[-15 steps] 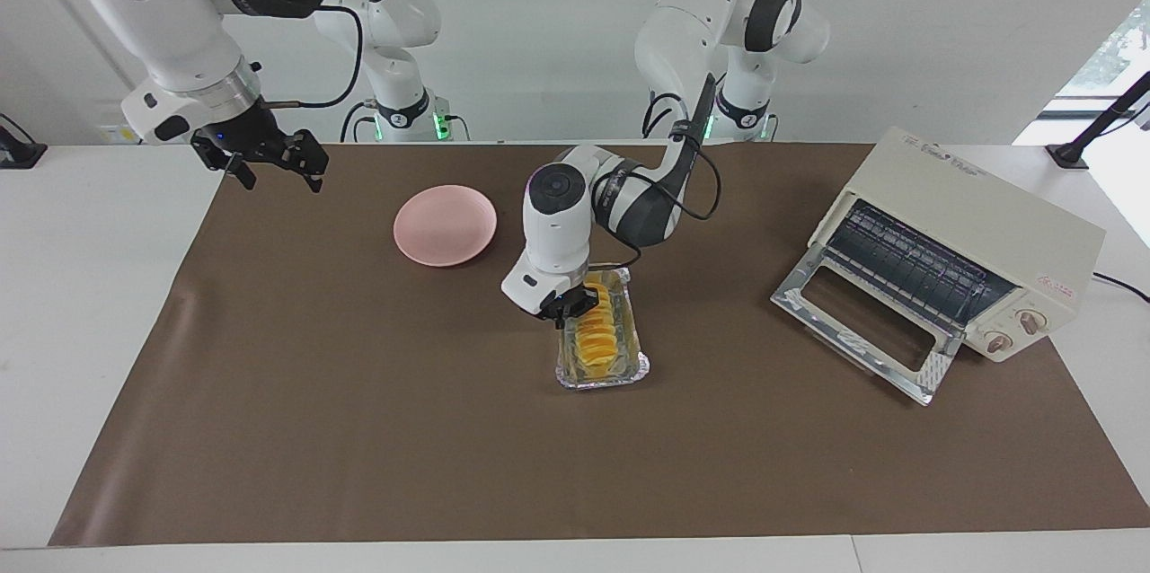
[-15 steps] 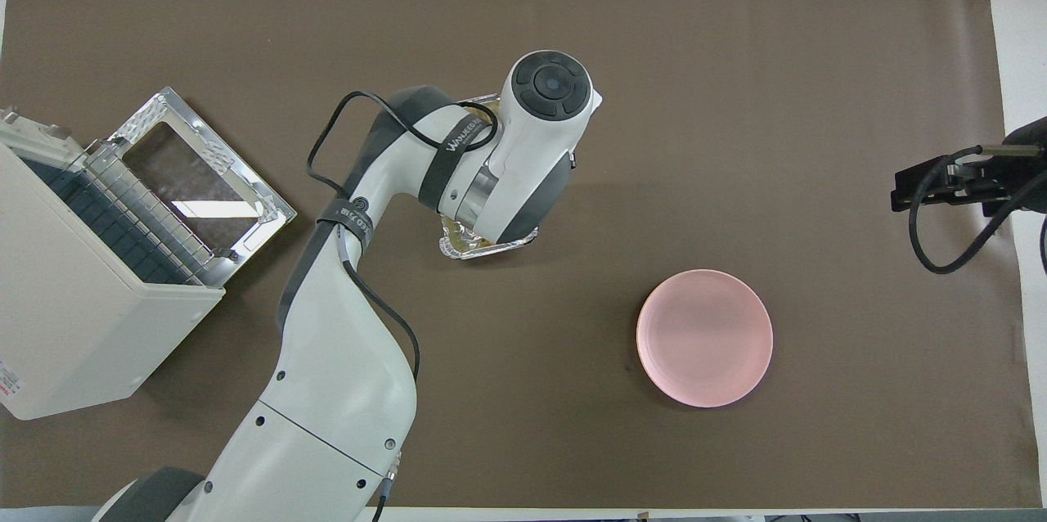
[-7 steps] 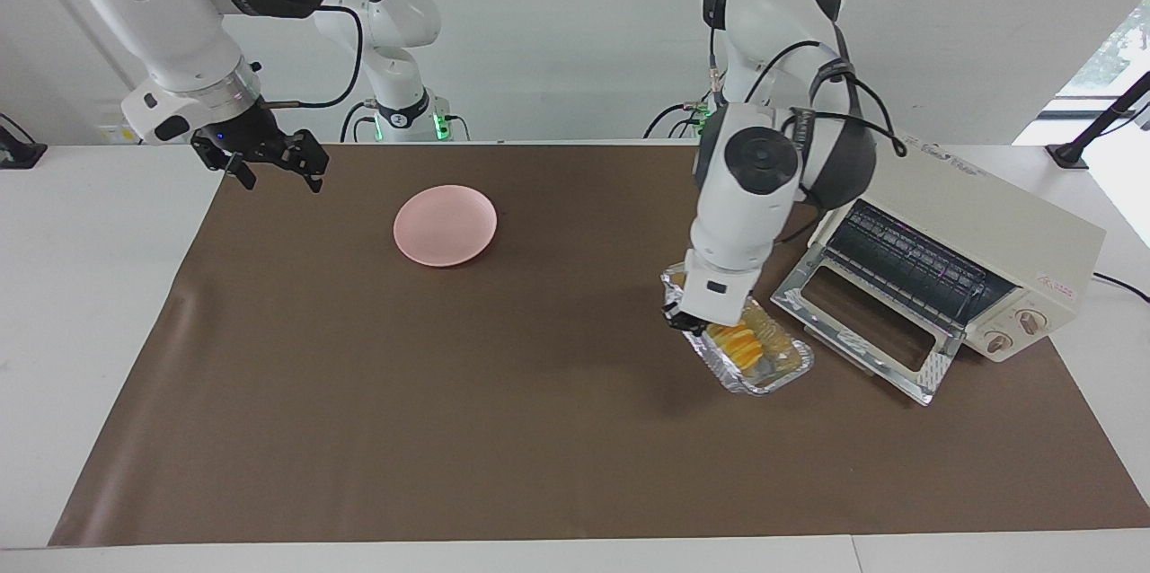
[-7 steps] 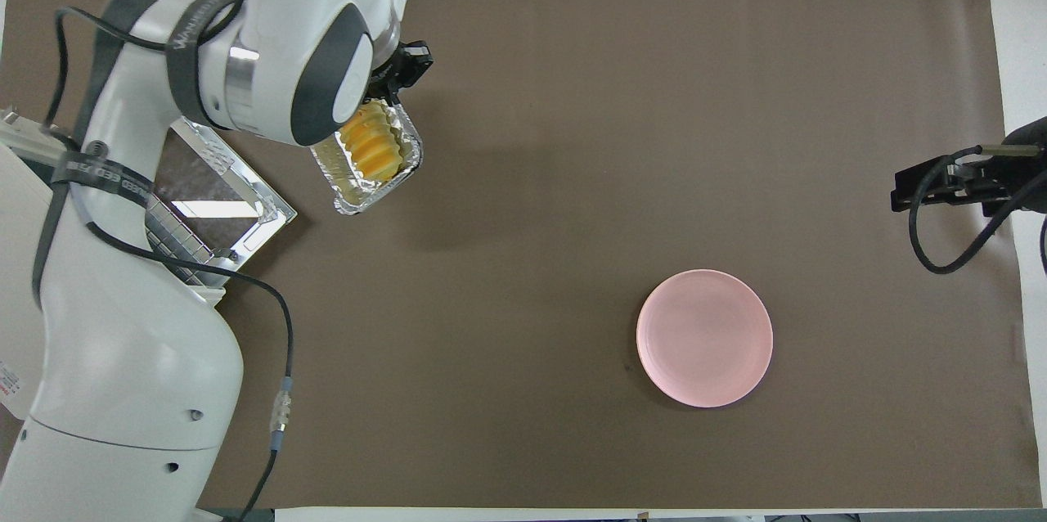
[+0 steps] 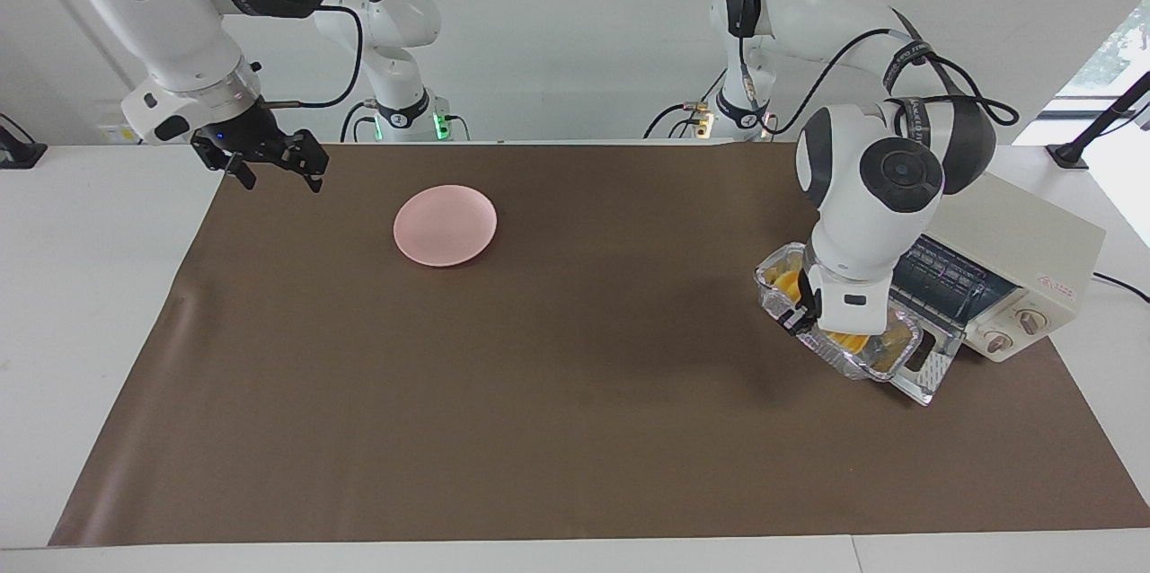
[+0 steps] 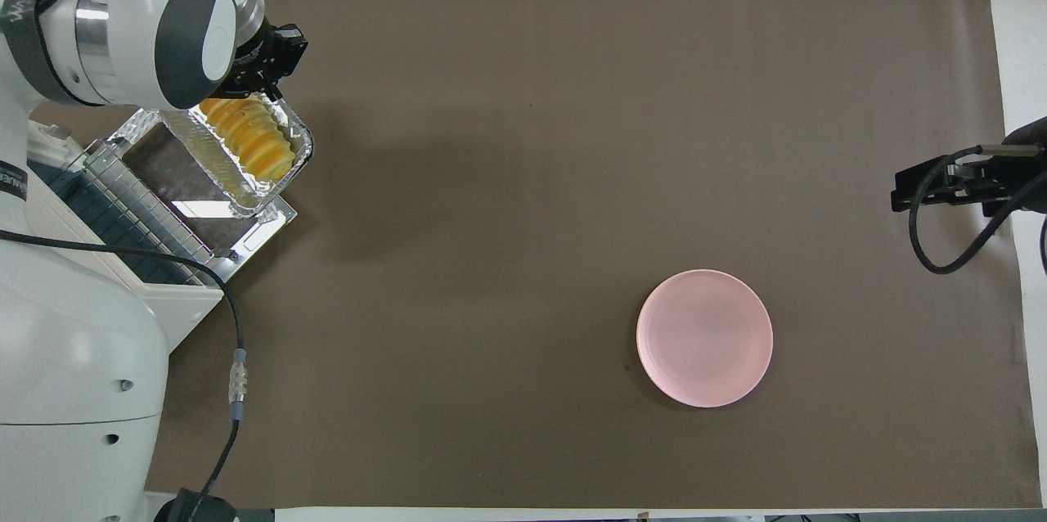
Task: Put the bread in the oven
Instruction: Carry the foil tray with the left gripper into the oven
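Facing view: the left claw [image 5: 798, 319], clamped shut on the rim of the foil tray [image 5: 862, 356], has swung from mid-counter to the oven [image 5: 997, 277] at the left arm's end and holds the tray over the dropped glass door [image 5: 930, 371]. The bread [image 5: 789, 283] lies in the tray, largely hidden by the wrist. The right claw [image 5: 269, 162] waits unchanged with fingers spread, holding nothing, above the edge of the brown mat [image 5: 539, 429].

Overhead view: the tray [image 6: 245, 199] overlaps the door [image 6: 245, 231], its corner past the door's edge; the bread [image 6: 245, 141] shows its ridges. The left claw [image 6: 266, 72] pinches the tray's end farther from the robots. The pink plate [image 6: 705, 338] has not moved, with bare mat [image 6: 572, 137] all around it. The right claw [image 6: 941, 182] hangs at the mat's border.
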Available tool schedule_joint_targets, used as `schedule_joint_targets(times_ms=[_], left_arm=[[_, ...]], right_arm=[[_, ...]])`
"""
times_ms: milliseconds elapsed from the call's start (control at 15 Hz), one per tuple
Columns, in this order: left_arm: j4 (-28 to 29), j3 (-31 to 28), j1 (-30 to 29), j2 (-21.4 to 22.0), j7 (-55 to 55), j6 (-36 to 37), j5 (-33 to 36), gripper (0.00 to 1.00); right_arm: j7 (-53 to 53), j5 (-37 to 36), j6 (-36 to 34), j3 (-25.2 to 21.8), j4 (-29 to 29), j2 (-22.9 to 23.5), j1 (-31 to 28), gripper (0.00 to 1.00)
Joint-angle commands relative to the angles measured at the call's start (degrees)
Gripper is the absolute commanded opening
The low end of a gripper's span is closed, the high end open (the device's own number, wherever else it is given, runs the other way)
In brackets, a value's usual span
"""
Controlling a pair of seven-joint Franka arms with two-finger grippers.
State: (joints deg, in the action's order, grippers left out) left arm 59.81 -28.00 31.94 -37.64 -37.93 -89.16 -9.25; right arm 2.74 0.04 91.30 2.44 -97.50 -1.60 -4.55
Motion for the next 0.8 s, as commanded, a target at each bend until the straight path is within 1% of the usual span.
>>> schedule_joint_targets(times_ms=[0,67,334,468,602,735], left_arm=[[6.0,-1.3,-0.3,3.0,6.1,0.1,1.3,0.00],[7.5,-2.0,-0.8,3.4,8.6,0.1,1.4,0.00],[10.9,-3.0,-2.3,4.9,11.1,0.0,1.5,0.00],[12.7,-4.2,-3.0,5.5,11.7,0.2,1.9,0.00],[16.0,-5.2,-3.0,6.7,11.7,-0.1,1.9,0.00],[17.7,-7.0,-2.9,7.0,11.7,-0.4,1.9,0.00]], right_arm=[[-1.5,-0.7,-0.2,0.6,0.3,-0.2,-0.7,1.00],[-1.5,-0.7,-0.2,0.6,0.2,-0.2,-0.7,1.00],[-1.5,-0.7,-0.2,0.6,0.3,-0.2,-0.7,1.00],[-1.5,-0.7,-0.2,0.6,0.2,-0.2,-0.7,1.00],[-1.5,-0.7,-0.2,0.6,0.2,-0.2,-0.7,1.00],[-1.5,-0.7,-0.2,0.6,0.2,-0.2,-0.7,1.00]])
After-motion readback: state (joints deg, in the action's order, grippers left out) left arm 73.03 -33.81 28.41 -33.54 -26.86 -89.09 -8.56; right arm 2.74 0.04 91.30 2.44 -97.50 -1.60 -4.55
